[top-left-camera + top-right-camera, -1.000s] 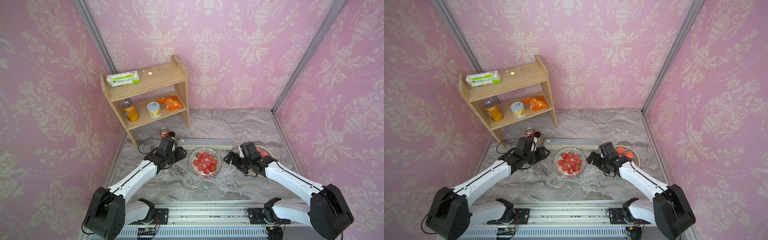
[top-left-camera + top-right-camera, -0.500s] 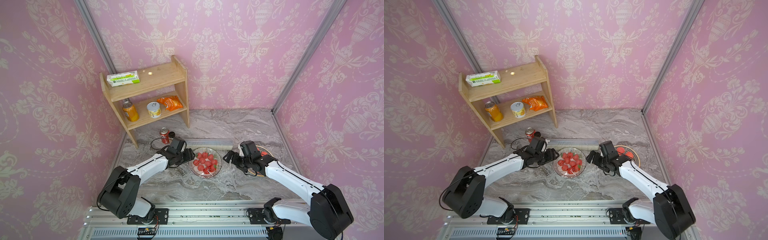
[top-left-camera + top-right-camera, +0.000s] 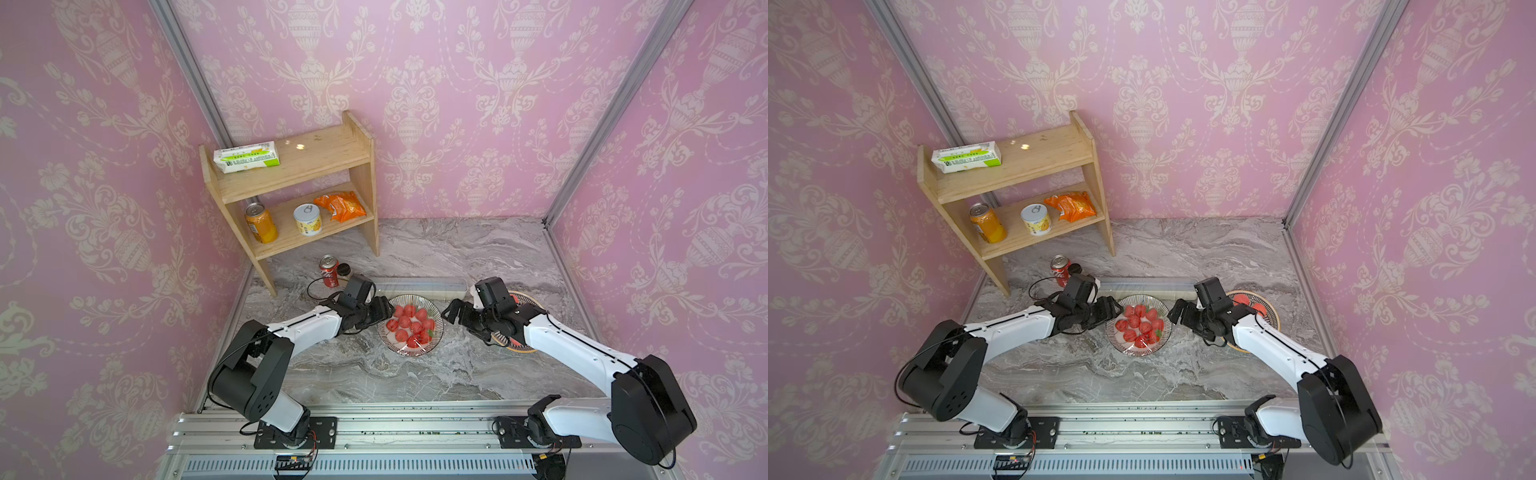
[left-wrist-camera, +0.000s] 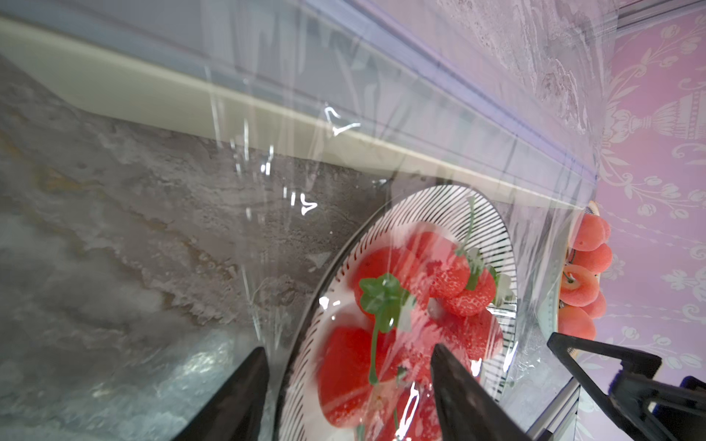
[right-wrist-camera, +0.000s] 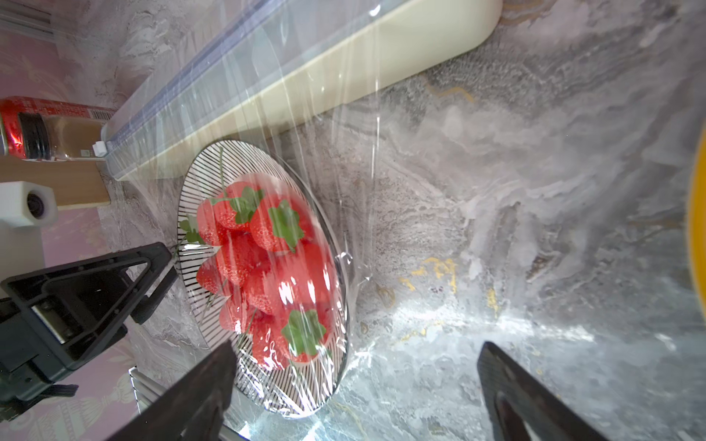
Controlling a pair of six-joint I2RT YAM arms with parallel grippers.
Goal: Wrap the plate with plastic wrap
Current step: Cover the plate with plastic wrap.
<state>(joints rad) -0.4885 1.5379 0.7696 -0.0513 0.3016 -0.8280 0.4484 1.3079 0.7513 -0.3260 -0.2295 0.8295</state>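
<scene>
The plate (image 3: 409,353) (image 3: 1138,353), with a black-striped rim, holds strawberries and stands mid-table. Clear plastic wrap (image 4: 290,114) (image 5: 305,95) runs from the long pale dispenser box (image 3: 419,286) (image 3: 1144,285) behind it and lies over the fruit. My left gripper (image 3: 384,309) (image 4: 348,347) is open at the plate's left rim: one finger is outside the rim and the other is over the strawberries. My right gripper (image 3: 451,312) (image 5: 356,344) is open at the right rim, one finger by the plate's edge and the other over bare table. Neither holds anything.
A second plate (image 3: 527,297) of red-orange fruit sits under my right arm. A red can (image 3: 329,271) and a dark-lidded jar (image 3: 344,271) stand by the box's left end. A wooden shelf (image 3: 291,199) with cans and packets fills the back left corner. Pink walls close three sides.
My left gripper has moved right, from beside the box's left end to the plate's left rim. My right arm has hardly moved.
</scene>
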